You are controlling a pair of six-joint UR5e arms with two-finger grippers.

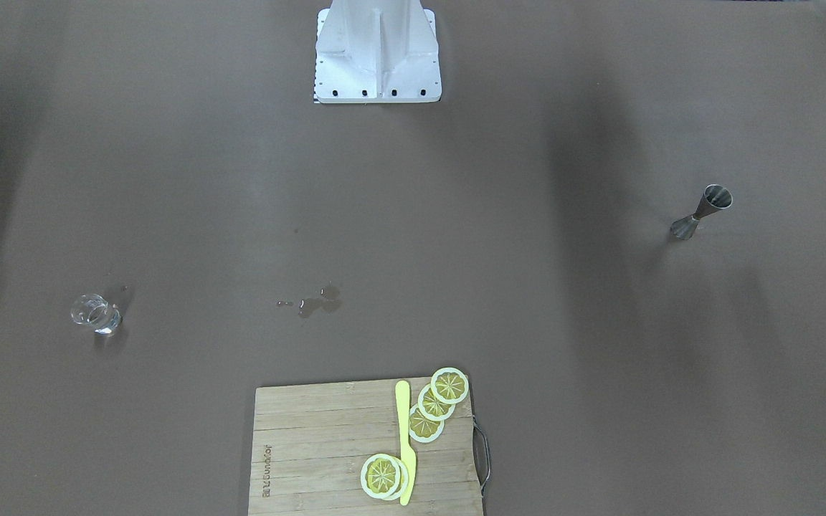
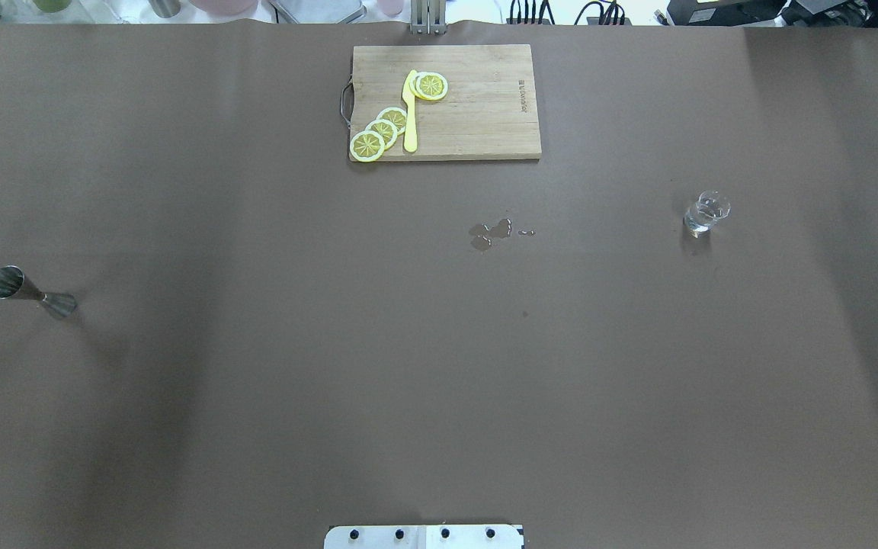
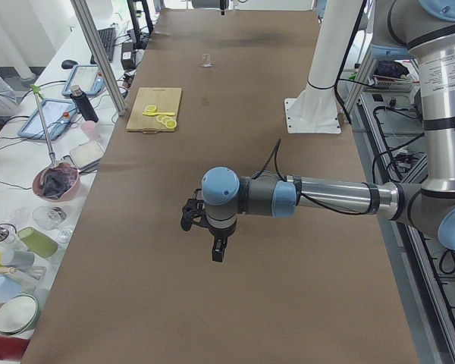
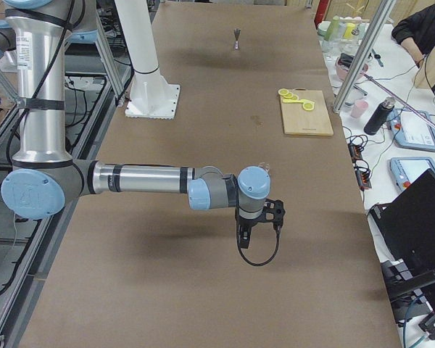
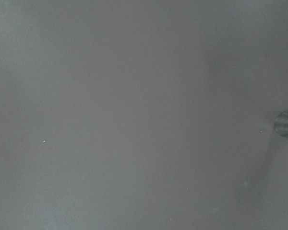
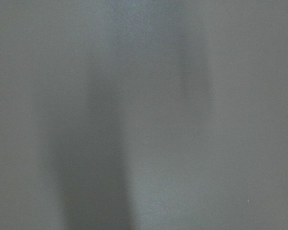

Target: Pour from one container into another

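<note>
A steel jigger (image 1: 700,211) (image 2: 27,291) stands upright on the brown table on my left side; its rim shows at the right edge of the left wrist view (image 5: 285,123). A small clear glass (image 1: 96,314) (image 2: 706,213) with a little liquid stands on my right side. My left gripper (image 3: 217,254) hangs over the table in the exterior left view only. My right gripper (image 4: 243,238) shows in the exterior right view and at the top edge of the exterior left view. I cannot tell whether either is open or shut. Neither touches a container.
A small wet spill (image 1: 318,301) (image 2: 491,232) lies mid-table. At the far edge, a wooden cutting board (image 2: 485,107) holds lemon slices (image 2: 382,131) and a yellow knife (image 2: 409,114). The white robot pedestal (image 1: 377,50) stands at the near edge.
</note>
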